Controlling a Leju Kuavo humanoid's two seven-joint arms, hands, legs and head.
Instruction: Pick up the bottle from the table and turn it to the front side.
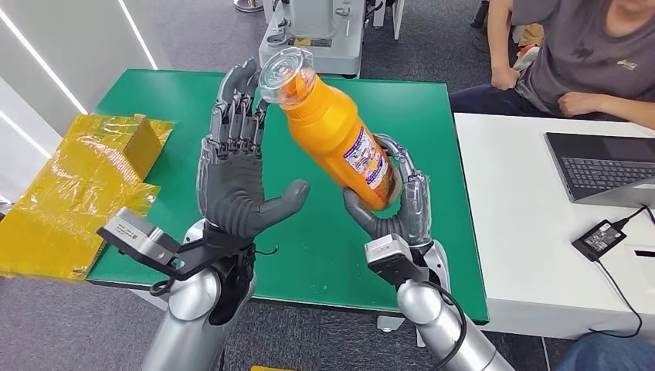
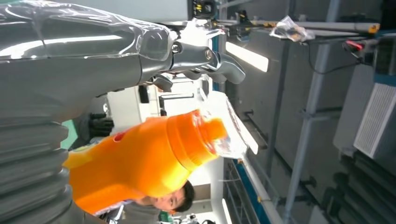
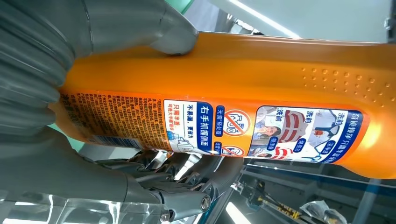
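An orange bottle (image 1: 336,131) with a clear cap (image 1: 283,71) hangs tilted above the green table (image 1: 432,108), cap leaning to the far left. My right hand (image 1: 394,205) grips its lower end, thumb on one side and fingers around the other. Its printed label (image 1: 366,161) faces me and to the right. My left hand (image 1: 235,166) stands upright just left of the bottle, palm toward it, fingers apart and holding nothing. In the right wrist view the bottle (image 3: 243,74) fills the hand, label (image 3: 210,126) showing. The left wrist view has the bottle (image 2: 140,163) beside the hand's fingers (image 2: 205,58).
A yellow wrapped box (image 1: 85,185) lies at the table's left edge. A white desk (image 1: 525,232) with a laptop (image 1: 606,166) and power adapter (image 1: 599,238) stands to the right. A person (image 1: 587,54) sits behind it. A machine base (image 1: 313,39) stands beyond the table.
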